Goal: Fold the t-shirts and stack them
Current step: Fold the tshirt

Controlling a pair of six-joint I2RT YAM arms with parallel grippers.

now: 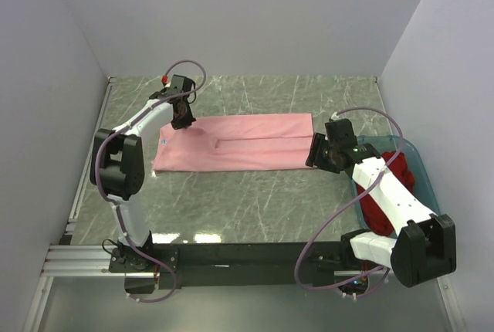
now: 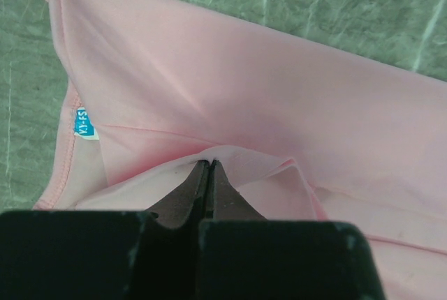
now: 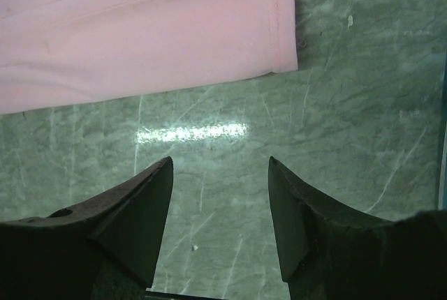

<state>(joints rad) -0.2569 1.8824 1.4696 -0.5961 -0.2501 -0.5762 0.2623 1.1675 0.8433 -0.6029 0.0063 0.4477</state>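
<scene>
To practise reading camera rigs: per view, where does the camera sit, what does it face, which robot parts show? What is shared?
Top external: high behind the robot, looking down on the table; left arm and right arm show.
Left wrist: on the left arm, looking along shut left fingers pinching the pink t-shirt.
Right wrist: on the right arm, looking past open right fingers at the table.
All share the pink t-shirt.
</scene>
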